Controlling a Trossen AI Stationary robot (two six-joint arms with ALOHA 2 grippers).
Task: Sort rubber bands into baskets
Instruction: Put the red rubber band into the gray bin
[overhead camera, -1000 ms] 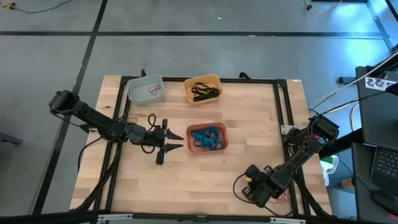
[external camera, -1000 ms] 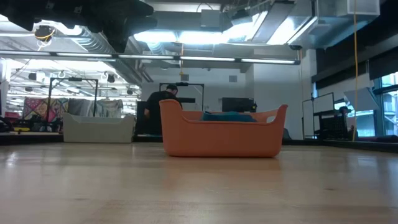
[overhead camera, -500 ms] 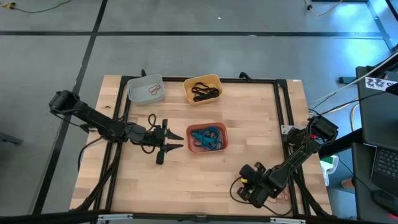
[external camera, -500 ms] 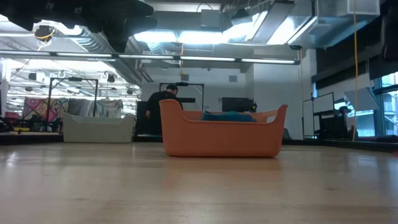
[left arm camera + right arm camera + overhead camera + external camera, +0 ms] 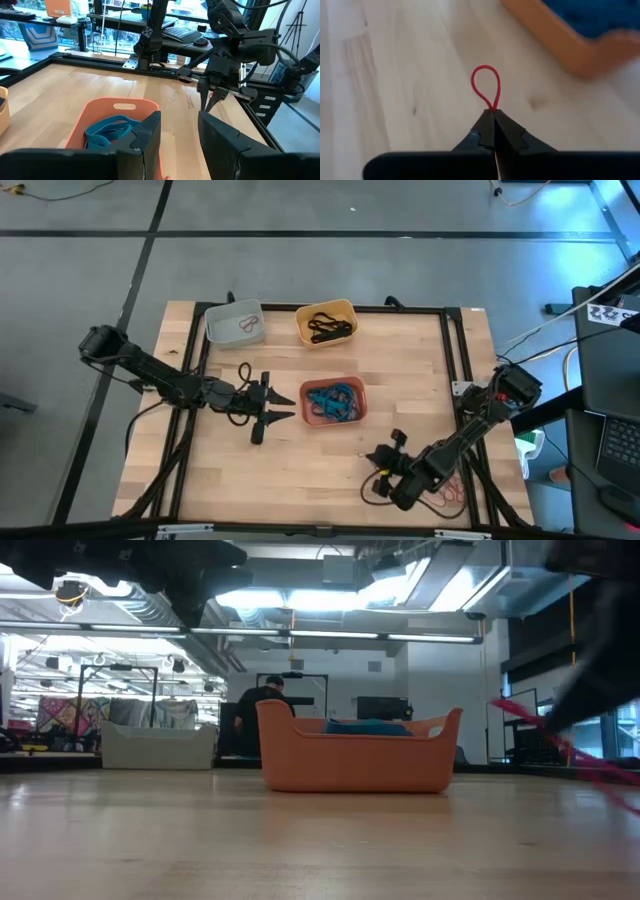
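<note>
- The right tool [image 5: 494, 116] is pinched tight on a red rubber band [image 5: 486, 86], whose loop sticks out just past the tips, above the bare wood of the desk [image 5: 420, 390].
- Ahead of this tool, a little way off, sits the salmon-red basket [image 5: 332, 402] with blue rubber bands [image 5: 334, 398] heaped inside; the high view shows the tool [image 5: 378, 468] near the desk's front edge.
- The left tool [image 5: 272, 408] hangs just beside the salmon-red basket, its fingers [image 5: 150, 131] standing partly apart with nothing between them.
- Beyond the left tool, at the far edge of the desk, stand the grey-white basket [image 5: 234, 323] with a red rubber band [image 5: 248, 325] in it and the yellow-orange basket [image 5: 326, 322] with black rubber bands [image 5: 328, 326].
- The arm's own black cable loops close behind the left tool.
</note>
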